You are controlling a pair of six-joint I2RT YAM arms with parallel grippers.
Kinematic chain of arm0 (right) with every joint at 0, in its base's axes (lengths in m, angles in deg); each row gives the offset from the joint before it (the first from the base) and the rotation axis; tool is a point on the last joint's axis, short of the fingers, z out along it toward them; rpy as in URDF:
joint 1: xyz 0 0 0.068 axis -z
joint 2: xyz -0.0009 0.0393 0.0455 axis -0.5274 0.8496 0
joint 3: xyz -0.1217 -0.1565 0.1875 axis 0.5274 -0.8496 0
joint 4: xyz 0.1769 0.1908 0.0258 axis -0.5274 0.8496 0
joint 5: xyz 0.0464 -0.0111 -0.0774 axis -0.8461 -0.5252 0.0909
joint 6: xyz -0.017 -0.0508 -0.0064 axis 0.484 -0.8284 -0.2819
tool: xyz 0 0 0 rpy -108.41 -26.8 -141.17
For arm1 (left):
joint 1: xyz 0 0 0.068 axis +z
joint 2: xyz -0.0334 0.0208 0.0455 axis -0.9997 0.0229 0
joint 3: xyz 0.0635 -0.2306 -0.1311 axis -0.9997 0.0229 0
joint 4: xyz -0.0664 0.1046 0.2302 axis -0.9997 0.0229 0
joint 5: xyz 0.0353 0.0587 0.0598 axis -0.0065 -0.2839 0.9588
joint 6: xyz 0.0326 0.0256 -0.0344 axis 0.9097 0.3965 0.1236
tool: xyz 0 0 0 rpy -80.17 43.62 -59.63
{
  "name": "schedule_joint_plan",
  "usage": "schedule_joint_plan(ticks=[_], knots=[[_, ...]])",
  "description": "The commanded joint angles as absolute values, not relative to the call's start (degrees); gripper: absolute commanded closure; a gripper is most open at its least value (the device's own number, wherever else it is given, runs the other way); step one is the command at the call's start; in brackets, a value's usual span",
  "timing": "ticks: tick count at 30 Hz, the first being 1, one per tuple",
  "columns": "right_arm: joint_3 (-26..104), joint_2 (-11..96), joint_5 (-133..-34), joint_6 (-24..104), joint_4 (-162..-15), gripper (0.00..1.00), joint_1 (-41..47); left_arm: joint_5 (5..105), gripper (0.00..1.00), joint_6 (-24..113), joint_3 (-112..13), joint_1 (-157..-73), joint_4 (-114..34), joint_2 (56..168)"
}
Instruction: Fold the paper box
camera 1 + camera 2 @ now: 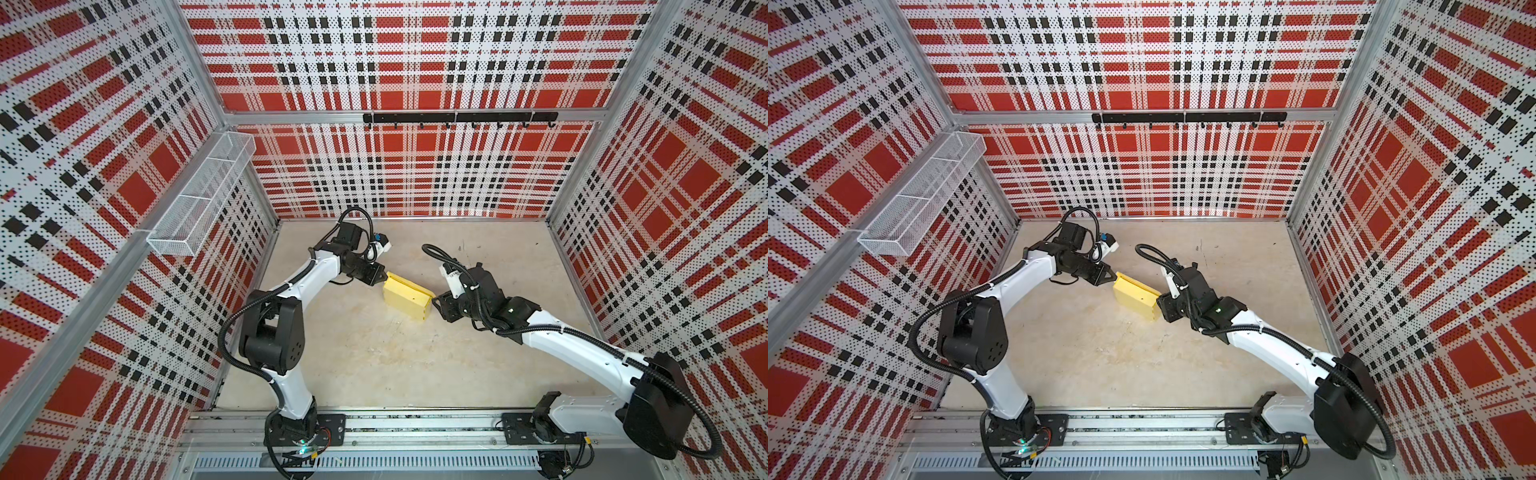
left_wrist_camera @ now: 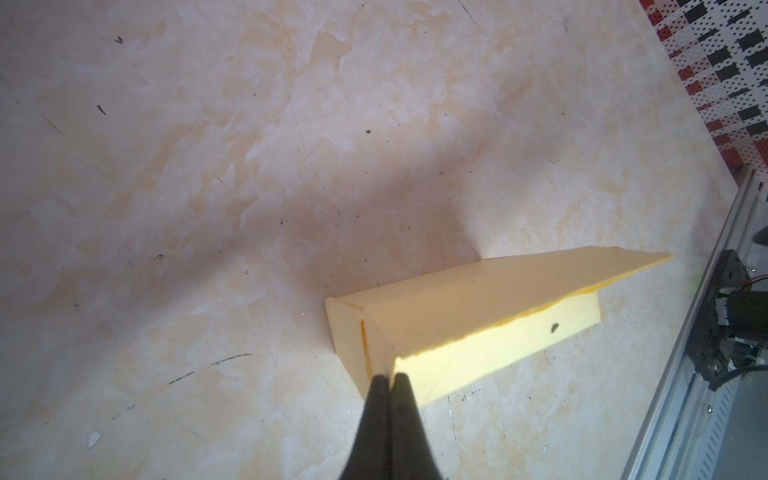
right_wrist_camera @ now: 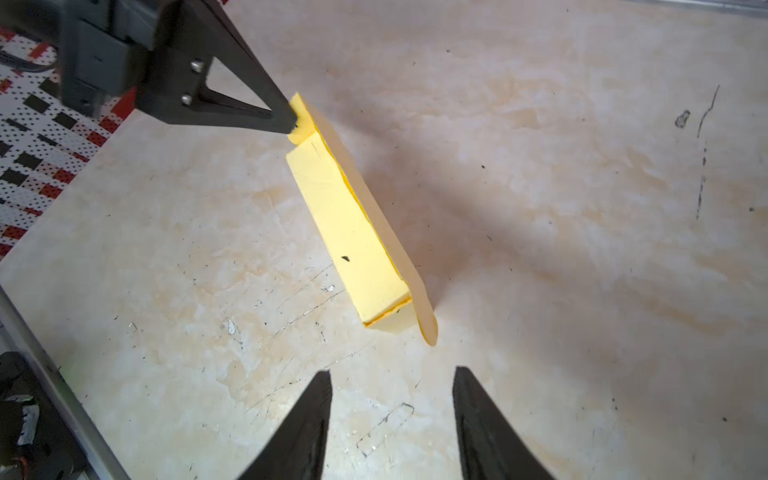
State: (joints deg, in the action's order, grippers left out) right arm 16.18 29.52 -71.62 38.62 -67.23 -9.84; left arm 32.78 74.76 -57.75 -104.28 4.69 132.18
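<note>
The paper box [image 1: 407, 296] [image 1: 1136, 297] is pale yellow card folded into a long narrow box, lying mid-table with its lid flap [image 3: 374, 208] raised along one long side. My left gripper [image 1: 384, 277] [image 1: 1113, 277] [image 2: 390, 377] is shut, its tips pinching the card at the box's far-left end corner; the right wrist view shows that gripper [image 3: 291, 122] on a rounded tab. My right gripper [image 1: 436, 305] [image 1: 1160, 305] [image 3: 392, 372] stands open just short of the box's other end, with only bare table between its fingers.
A white wire basket [image 1: 203, 195] hangs on the left wall. A black hook rail [image 1: 459, 117] runs along the back wall. The arms' aluminium base rail [image 1: 415, 432] lines the front edge. The table [image 1: 374, 365] is beige and scuffed.
</note>
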Motion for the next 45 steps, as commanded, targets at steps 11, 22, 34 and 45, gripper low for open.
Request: schedule_joint_plan(ticks=[11, 22, 34, 45], knots=[[21.61, 36.25, -67.50, 40.92, -65.43, 0.63, -9.74, 32.87, 0.98, 74.28, -56.57, -104.94, 3.88, 131.17], [23.31, 38.94, -69.69, 44.50, -66.41, 0.85, -9.82, 32.56, 0.98, 74.25, -56.90, -105.21, 4.15, 130.83], [23.19, 39.29, -70.64, 47.75, -67.82, 0.86, -10.38, 32.74, 0.98, 73.98, -56.93, -105.47, 3.95, 131.52], [23.44, 39.04, -69.64, 50.30, -63.69, 0.79, -10.94, 32.80, 0.98, 74.03, -57.19, -105.32, 4.20, 131.00]])
